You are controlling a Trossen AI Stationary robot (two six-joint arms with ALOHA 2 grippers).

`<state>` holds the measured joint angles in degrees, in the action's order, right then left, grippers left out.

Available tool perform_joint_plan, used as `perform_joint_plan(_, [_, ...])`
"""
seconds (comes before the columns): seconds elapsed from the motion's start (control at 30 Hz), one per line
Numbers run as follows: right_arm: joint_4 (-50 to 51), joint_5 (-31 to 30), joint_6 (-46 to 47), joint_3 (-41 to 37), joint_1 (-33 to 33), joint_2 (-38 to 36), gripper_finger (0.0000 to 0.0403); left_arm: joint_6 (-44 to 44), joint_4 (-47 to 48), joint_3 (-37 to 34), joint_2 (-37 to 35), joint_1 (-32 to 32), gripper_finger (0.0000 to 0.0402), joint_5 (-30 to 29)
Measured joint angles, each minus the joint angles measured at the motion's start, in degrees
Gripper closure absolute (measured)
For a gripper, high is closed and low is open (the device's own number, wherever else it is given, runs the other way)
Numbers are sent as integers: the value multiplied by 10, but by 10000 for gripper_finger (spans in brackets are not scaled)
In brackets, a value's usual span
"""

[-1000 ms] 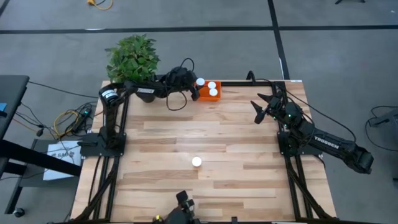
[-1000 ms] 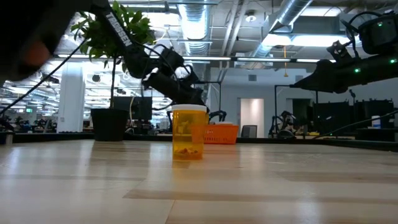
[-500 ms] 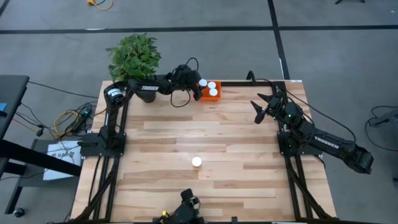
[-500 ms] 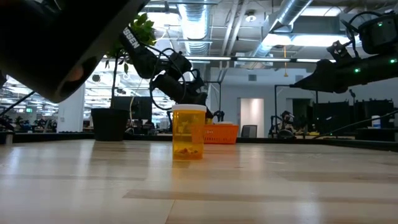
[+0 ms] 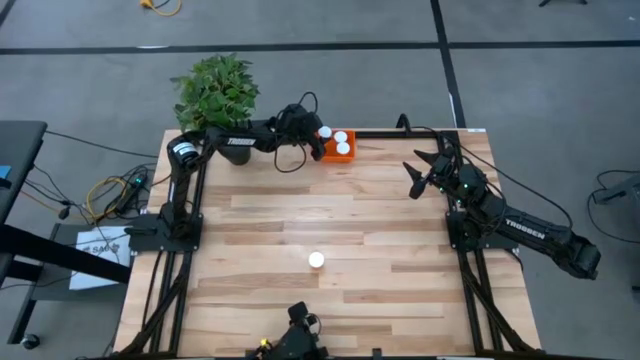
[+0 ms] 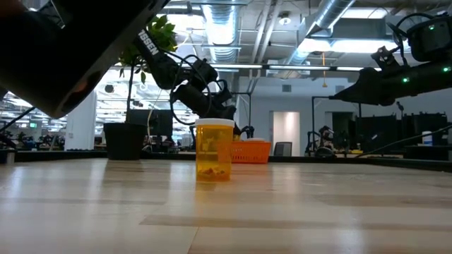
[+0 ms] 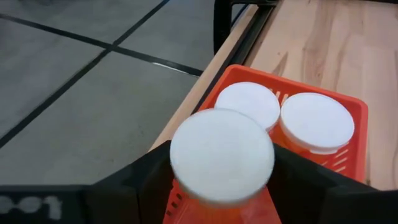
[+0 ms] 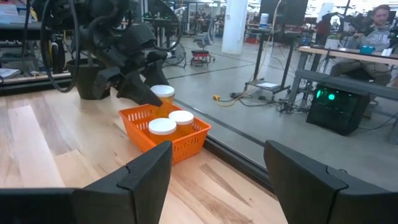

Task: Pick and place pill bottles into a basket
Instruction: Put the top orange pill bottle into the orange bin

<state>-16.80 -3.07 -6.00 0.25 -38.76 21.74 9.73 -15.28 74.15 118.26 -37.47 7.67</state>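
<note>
An orange basket [image 5: 336, 152] stands at the table's far edge, also in the right wrist view [image 8: 186, 144] and low view [image 6: 251, 151]. Two white-capped pill bottles [image 7: 249, 102] [image 7: 317, 121] stand in it. My left gripper [image 5: 314, 136] is shut on a third bottle [image 7: 222, 155] over the basket's left end [image 8: 163, 92]. A fourth bottle [image 5: 316, 260] stands upright on the table's middle, near in the low view [image 6: 214, 149]. My right gripper [image 5: 422, 172] hovers open and empty at the right [image 8: 224, 186]. My left gripper pinches the bottle's orange body just under its white cap [image 7: 186, 198] between its two fingers [image 7: 292, 183]. The fingers come from the table's left, slanting down. The bottle is upright, its cap above the other two caps; its bottom is hidden.
A potted plant [image 5: 213, 95] stands at the table's far left corner, beside my left arm. The table's far edge and a dark frame rail [image 7: 230, 25] run right behind the basket. Open wood lies between the basket and the lone bottle.
My left arm has swung a little toward the table's far edge and its gripper has turned slightly, while the held bottle stays at the basket's left end. In the last half second nothing has moved.
</note>
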Motion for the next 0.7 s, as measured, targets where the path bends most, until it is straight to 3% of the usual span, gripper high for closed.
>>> perform_joint_plan(0.7, [0, 0, 0, 0, 0, 0, 153, -3, 0, 0, 0, 0, 174, -2])
